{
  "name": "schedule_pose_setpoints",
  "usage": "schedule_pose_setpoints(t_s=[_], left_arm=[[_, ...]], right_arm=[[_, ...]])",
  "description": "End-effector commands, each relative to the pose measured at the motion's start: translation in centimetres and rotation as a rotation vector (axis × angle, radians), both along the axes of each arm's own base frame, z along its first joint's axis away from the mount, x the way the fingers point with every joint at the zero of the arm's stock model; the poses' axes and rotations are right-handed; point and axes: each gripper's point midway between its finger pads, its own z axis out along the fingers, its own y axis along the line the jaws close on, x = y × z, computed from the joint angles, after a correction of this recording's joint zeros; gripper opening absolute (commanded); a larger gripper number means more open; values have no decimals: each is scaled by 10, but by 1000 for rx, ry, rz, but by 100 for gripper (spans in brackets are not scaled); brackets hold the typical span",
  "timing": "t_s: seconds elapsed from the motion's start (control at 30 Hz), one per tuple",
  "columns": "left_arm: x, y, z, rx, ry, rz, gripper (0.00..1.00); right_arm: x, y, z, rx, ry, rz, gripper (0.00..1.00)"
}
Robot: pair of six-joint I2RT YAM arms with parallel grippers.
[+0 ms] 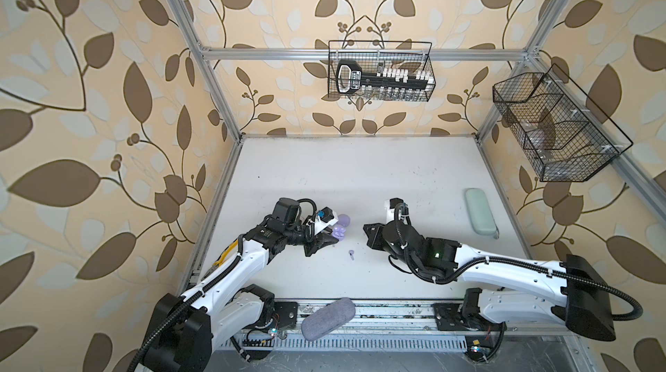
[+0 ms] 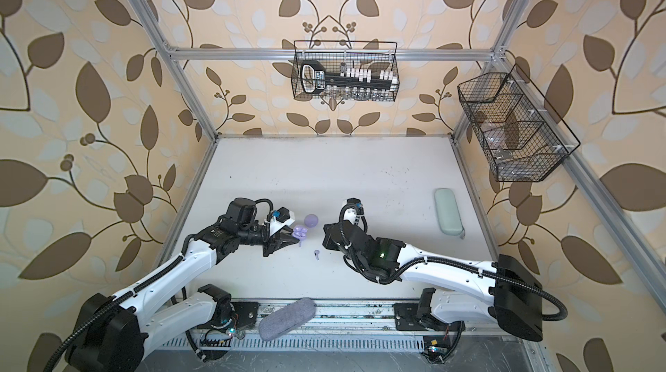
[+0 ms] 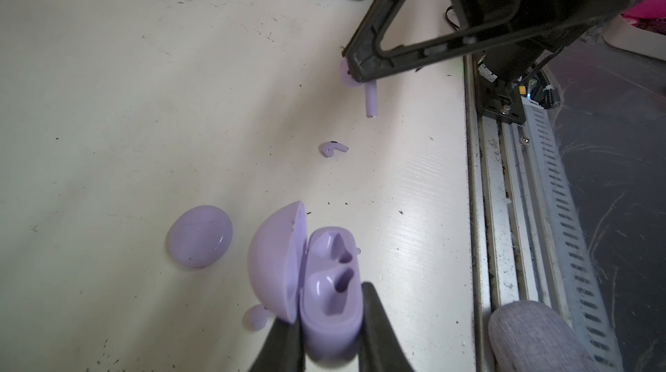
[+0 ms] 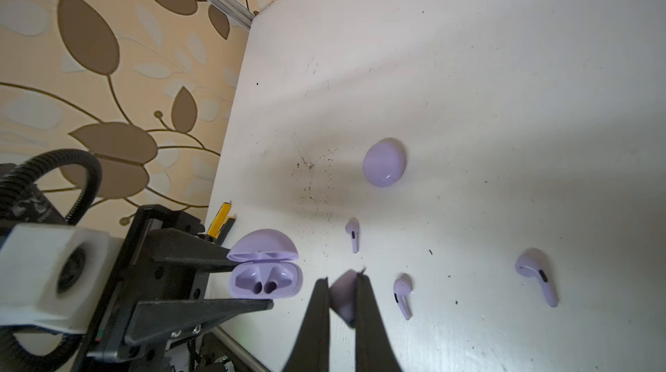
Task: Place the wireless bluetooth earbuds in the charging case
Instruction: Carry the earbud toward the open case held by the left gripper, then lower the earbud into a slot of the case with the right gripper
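Observation:
My left gripper (image 3: 329, 316) is shut on the base of the open lavender charging case (image 3: 329, 280), whose lid stands up; both of its wells are empty. In both top views that case (image 1: 338, 232) sits left of centre. My right gripper (image 4: 344, 280) is shut on one lavender earbud (image 4: 344, 298), its stem (image 3: 371, 100) hanging down, held above the table a little apart from the case (image 4: 265, 276). Three more earbuds lie on the table (image 4: 353, 235), (image 4: 403, 294), (image 4: 537, 274). A closed round lavender case (image 4: 383, 163) rests just beyond the open one.
A mint green oblong case (image 1: 480, 211) lies at the right of the white table (image 1: 360, 172). A grey fabric case (image 1: 328, 318) rests on the front rail. Wire baskets hang on the back wall (image 1: 382, 71) and the right wall (image 1: 555, 129).

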Motion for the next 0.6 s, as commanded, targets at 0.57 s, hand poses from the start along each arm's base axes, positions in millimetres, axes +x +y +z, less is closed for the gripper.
schedule_pose_setpoints(t_s=[0.57], left_arm=[[6,-4,10,-17,-36,7,5]], right_arm=[[9,70,20,132,13,40,6]])
